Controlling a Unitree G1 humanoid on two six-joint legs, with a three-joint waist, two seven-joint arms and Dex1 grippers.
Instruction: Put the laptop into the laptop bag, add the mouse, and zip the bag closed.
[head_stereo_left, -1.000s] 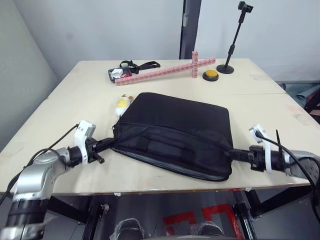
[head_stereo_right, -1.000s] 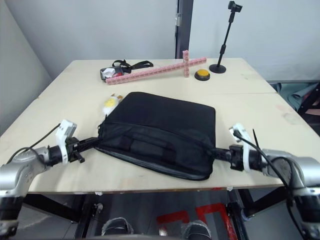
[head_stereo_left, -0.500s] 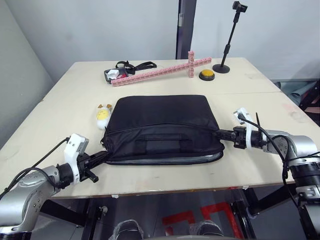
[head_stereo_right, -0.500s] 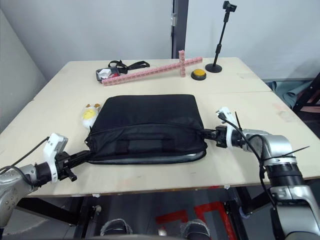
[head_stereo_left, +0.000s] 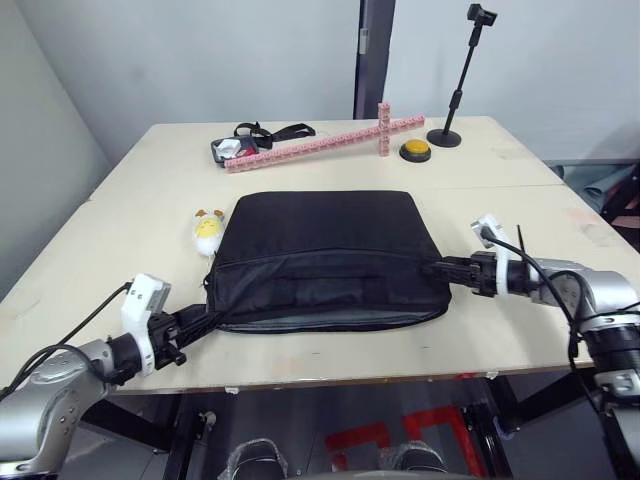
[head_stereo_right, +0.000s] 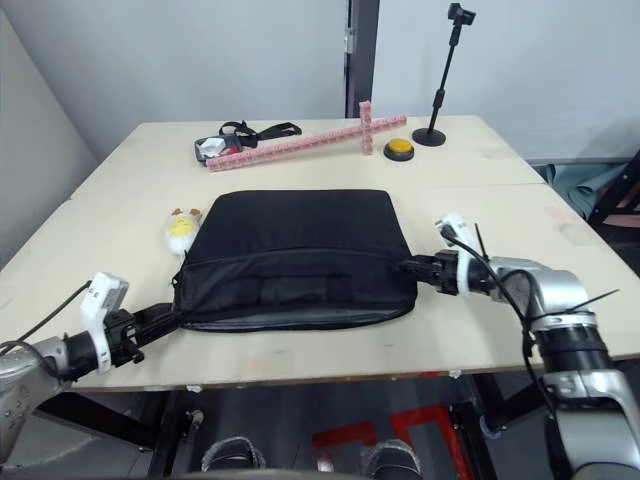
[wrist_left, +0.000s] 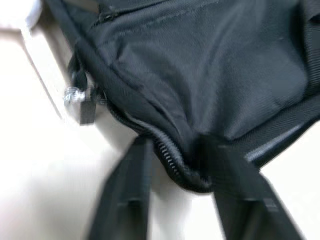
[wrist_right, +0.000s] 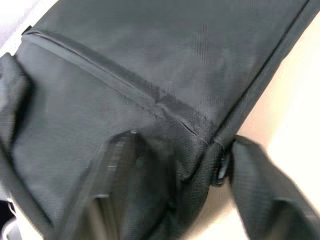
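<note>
The black laptop bag (head_stereo_left: 320, 250) lies flat in the middle of the table, its long side square to the front edge. My left gripper (head_stereo_left: 208, 319) is at the bag's near left corner. In the left wrist view its fingers (wrist_left: 127, 200) stand apart on either side of the zippered corner (wrist_left: 172, 160), with a metal zipper pull (wrist_left: 80, 100) close by. At the right corner my right gripper (head_stereo_left: 433, 268) is open too, its fingers (wrist_right: 107, 195) straddling the fabric. The laptop and the mouse are out of view.
A white plush egg with a yellow face (head_stereo_left: 206, 230) lies against the bag's far left side. At the back of the table are a pink block bar (head_stereo_left: 320, 143), a yellow button (head_stereo_left: 415, 151), a black stand (head_stereo_left: 455, 130) and a strapped device (head_stereo_left: 240, 148).
The bag has swung from a slant to lie square with the table edge. Both grippers stayed at its corners, and their fingers have spread apart.
</note>
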